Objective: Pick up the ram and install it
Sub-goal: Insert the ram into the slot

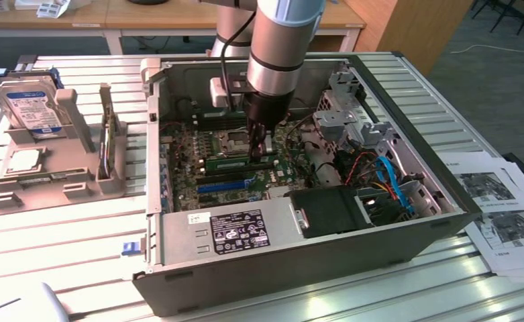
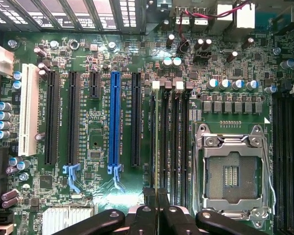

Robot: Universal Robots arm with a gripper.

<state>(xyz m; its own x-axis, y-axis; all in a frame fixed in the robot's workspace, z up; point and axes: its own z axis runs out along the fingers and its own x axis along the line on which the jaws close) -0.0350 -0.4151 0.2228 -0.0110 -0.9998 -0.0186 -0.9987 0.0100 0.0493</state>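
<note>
Off at the exterior view's left, a grey holder (image 1: 51, 178) on the bench (image 1: 65, 235) props a hard drive (image 1: 33, 107) upright, parts staged within easy reach. Further right, inside the open computer case (image 1: 333, 268), the tool (image 1: 259, 154) stands straight down over the memory slots (image 2: 179, 147). It is clenched, as far as I can judge, on the ram (image 1: 226, 162) — held edge-down so it lines up with its slot.

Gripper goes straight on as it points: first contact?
Likely the memory slots beside the CPU socket: the gripper points down at them, its fingers apparently shut on the ram. Depth is unclear; the ram may already touch a slot.
</note>
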